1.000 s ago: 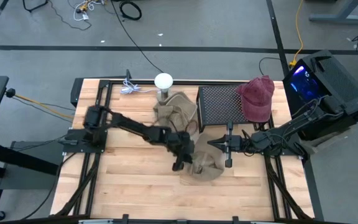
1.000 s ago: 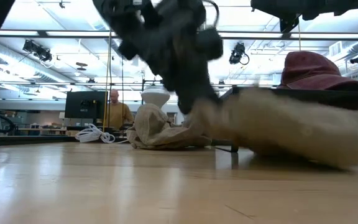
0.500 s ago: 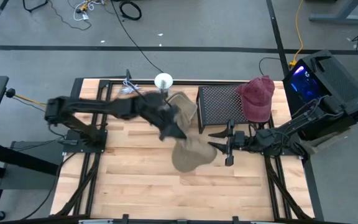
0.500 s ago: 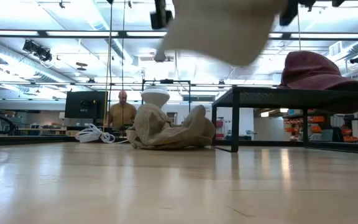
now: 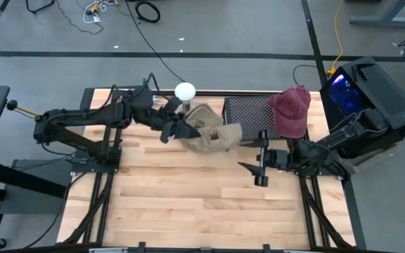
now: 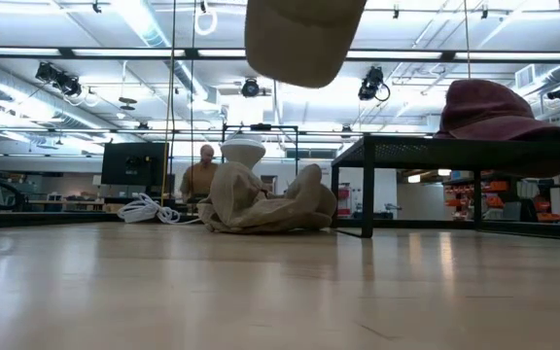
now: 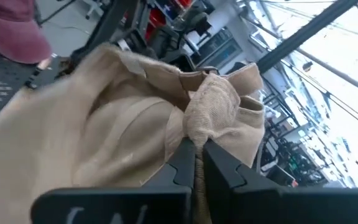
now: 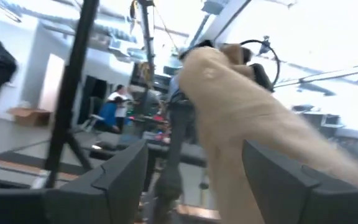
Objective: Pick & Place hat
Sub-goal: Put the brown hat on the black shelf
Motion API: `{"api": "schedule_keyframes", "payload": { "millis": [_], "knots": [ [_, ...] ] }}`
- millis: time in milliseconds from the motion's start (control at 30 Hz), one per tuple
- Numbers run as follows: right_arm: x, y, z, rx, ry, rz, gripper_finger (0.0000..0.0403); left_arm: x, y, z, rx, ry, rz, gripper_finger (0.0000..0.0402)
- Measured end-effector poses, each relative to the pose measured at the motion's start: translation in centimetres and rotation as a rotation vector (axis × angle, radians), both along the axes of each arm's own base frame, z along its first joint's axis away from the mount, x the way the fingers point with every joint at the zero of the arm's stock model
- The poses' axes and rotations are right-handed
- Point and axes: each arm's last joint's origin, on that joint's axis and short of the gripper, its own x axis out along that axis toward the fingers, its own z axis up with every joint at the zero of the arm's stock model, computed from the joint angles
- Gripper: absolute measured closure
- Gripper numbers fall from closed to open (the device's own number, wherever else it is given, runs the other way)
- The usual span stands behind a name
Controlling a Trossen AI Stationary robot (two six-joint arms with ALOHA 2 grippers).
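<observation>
A tan hat [image 5: 216,137] [image 6: 299,39] hangs high above the table's middle, with my left gripper [image 5: 176,132] [image 7: 197,149] shut on it. Below and behind it, a second tan hat [image 6: 261,199] lies crumpled on the table against a white stand [image 5: 185,91]. A maroon hat [image 5: 290,111] [image 6: 499,107] rests on the right end of a black mesh rack [image 5: 248,116]. My right gripper [image 5: 259,165] [image 8: 194,180] stands open to the right of the lifted hat, touching nothing. My left gripper pinches a bunched fold of the tan hat's cloth [image 7: 210,112] between its two fingers. The fingers come from the table's left. The hat is lifted clear of the table and spreads away from the fingers toward the rack.
A coiled white cable [image 5: 146,100] lies at the far left of the table. The mesh rack stands on legs at the far right. Bare wood lies along the near half of the table [image 5: 188,204]. A person [image 6: 200,175] stands in the room behind.
My left gripper has lifted the tan hat off the table's near middle and carried it up and toward the far edge, over the other tan hat. My right gripper has opened wide and stayed at the right.
</observation>
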Motion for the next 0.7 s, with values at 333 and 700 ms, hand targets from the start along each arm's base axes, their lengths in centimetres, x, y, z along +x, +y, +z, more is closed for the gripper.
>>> {"api": "schedule_keyframes", "payload": {
  "millis": [333,700],
  "knots": [
    [5.5,0.1,2.5,-0.125,0.139,-0.322,0.0157,0.3,0.0,-0.2,0.000,0.001,-0.001,0.0381],
    [6.9,0.7,3.2,-0.132,0.305,-0.397,0.0365,0.2,0.2,-0.3,0.010,0.013,-0.024,0.0365]
  ]
}}
